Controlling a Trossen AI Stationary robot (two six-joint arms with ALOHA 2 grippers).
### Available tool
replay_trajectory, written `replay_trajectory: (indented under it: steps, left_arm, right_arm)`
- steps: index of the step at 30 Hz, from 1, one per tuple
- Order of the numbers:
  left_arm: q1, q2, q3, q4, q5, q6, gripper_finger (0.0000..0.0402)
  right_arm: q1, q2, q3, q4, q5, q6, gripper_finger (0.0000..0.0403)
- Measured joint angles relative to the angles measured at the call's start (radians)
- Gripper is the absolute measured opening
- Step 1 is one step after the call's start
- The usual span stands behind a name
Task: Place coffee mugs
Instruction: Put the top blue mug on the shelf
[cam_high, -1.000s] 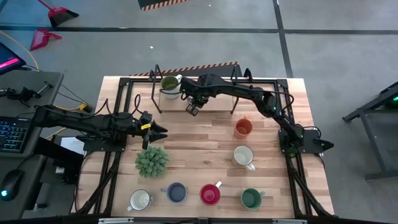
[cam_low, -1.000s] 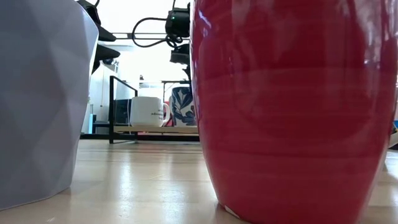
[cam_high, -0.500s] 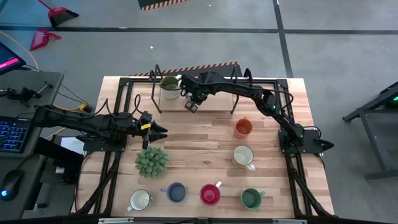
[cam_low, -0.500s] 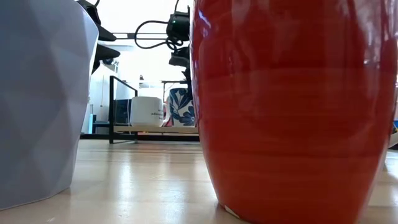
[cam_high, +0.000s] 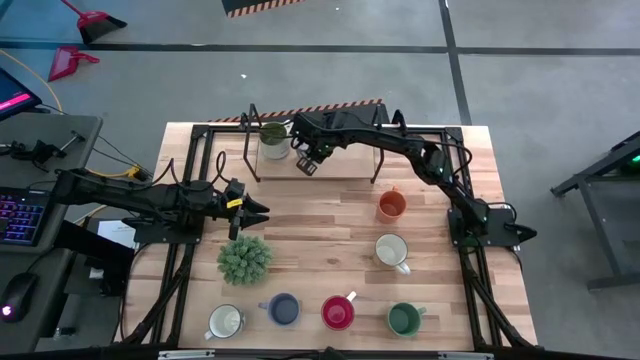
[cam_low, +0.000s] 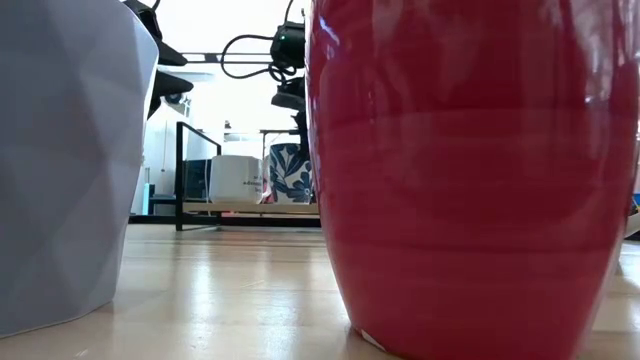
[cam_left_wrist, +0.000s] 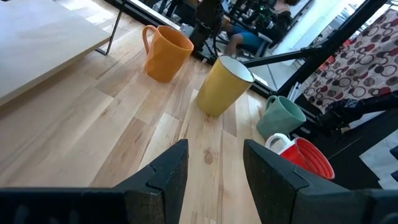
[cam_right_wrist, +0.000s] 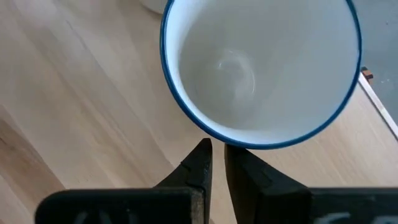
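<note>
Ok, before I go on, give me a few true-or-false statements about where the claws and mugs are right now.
1. The left claw is open and holds nothing. True.
2. The orange mug stands on the rack. False: it stands on the table, nearer than the rack.
3. An olive-green mug sits on the rack. True.
4. The right claw hangs over the plant. False: it is at the rack beside the olive-green mug, pinching the rim of a blue-rimmed mug.

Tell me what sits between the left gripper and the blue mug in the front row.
The bushy plant, seen in the high view, between left gripper and blue mug.
</note>
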Motion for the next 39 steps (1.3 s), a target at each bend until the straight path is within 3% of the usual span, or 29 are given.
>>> replay_trajectory:
  steps: [5,12,39]
  left_arm:
    - [0.000,0.000,0.000,0.000,0.000,0.000,0.0142]
    - [0.000,0.000,0.000,0.000,0.000,0.000,0.0142]
    - [0.000,0.000,0.000,0.003,0.000,-0.024,0.0142]
  right_arm:
    - [-0.011,0.000,0.000,0.008,-0.006,0.000,0.0032]
    - [-0.002,0.000,0.000,0.007,-0.111,-0.014,0.0032]
    - [-0.016,0.059,0.000,0.095,-0.103,-0.036,0.0032]
